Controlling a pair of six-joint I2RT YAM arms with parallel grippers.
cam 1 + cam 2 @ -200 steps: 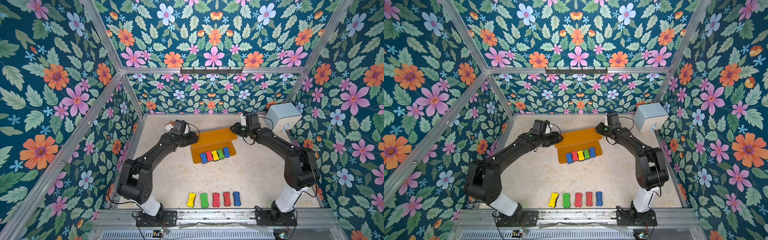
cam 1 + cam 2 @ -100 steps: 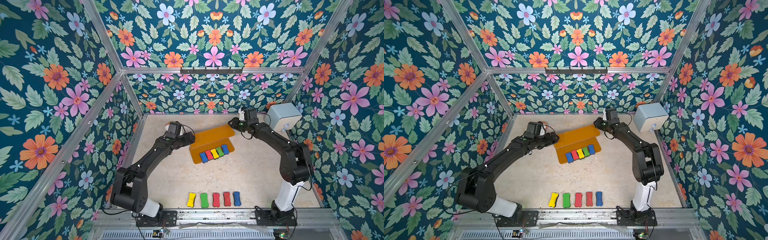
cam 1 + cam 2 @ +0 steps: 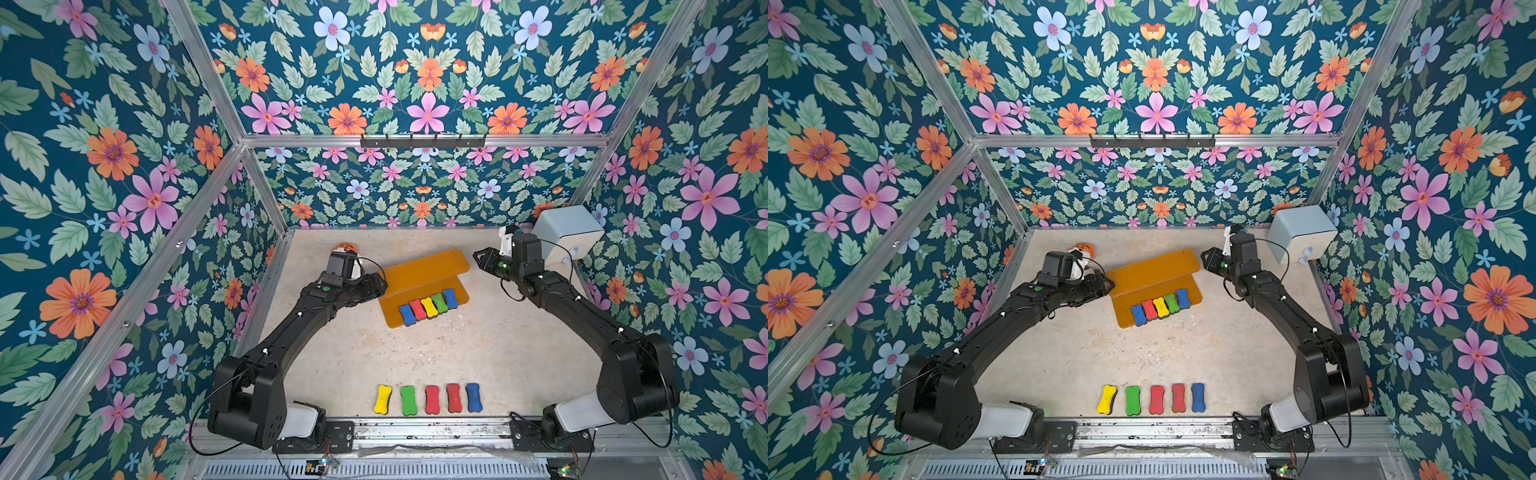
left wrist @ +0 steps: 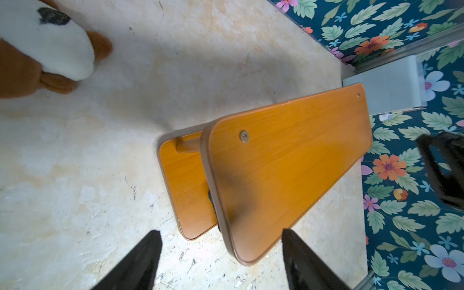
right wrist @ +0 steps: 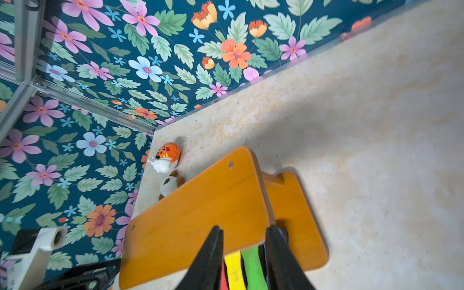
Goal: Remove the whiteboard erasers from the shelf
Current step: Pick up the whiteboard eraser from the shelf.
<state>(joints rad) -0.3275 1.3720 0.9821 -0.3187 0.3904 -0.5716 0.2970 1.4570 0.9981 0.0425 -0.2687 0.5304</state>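
Note:
The orange-brown shelf [image 3: 424, 268] stands at the back middle of the table. Several whiteboard erasers [image 3: 428, 305] lie side by side on its lower board: blue, red, yellow, green, blue. Several more erasers [image 3: 430, 399] lie in a row on the table near the front edge. My left gripper [image 3: 380, 282] is open just off the shelf's left end, and in the left wrist view the upper board [image 4: 288, 163] lies ahead of its empty fingers. Off the upper board's right end, my right gripper [image 3: 478, 255] is narrowly open and empty. Beyond its fingers show the green eraser [image 5: 252, 268] and a yellow one.
An orange plush toy [image 3: 345, 249] and a brown-and-white plush dog [image 4: 50, 45] lie at the back left, behind my left wrist. A pale blue box [image 3: 567, 235] stands in the back right corner, close behind my right wrist. Floral walls enclose three sides.
My right gripper has drawn back to the right, away from the shelf's end. My left wrist has shifted slightly left. The shelf and the erasers on it have shifted slightly left and turned a little.

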